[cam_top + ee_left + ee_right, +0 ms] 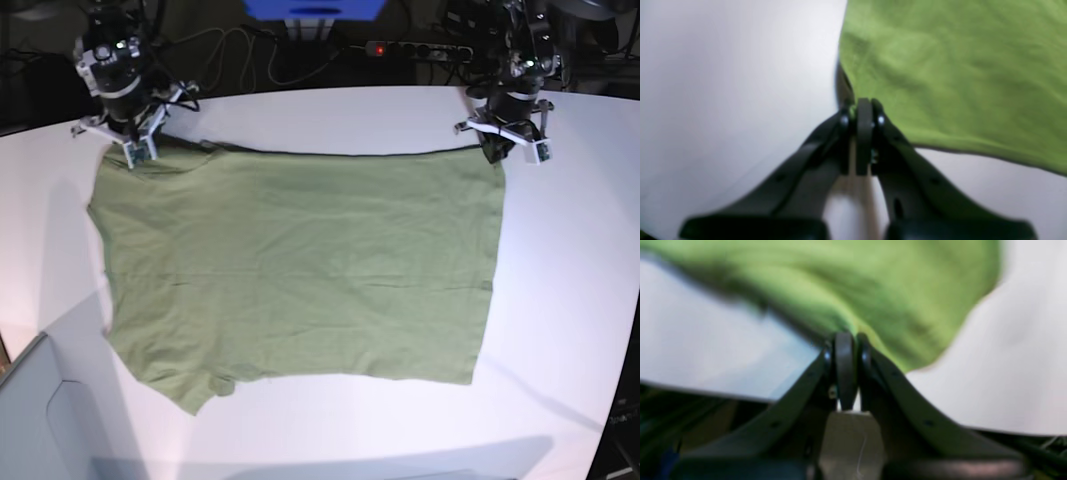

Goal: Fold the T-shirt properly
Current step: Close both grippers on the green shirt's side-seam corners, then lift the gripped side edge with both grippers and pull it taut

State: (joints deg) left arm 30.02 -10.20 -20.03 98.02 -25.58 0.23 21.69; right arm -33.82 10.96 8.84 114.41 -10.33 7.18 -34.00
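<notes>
The olive-green T-shirt (300, 260) lies spread flat on the white table (560, 300), with a sleeve at the lower left. In the base view my left gripper (497, 150) sits at the shirt's far right corner. The left wrist view shows the same gripper (864, 106) shut, with the T-shirt (957, 66) corner pinched between its fingertips. My right gripper (137, 155) is at the far left corner by the other sleeve. In the blurred right wrist view that gripper (850, 338) is shut on a bunched-up fold of the T-shirt (873, 290).
Along the table's far edge run a black power strip (420, 48) and cables, with a blue object (315, 10) behind them. A grey panel (40, 420) juts in at the lower left corner. Table edges lie close behind both grippers.
</notes>
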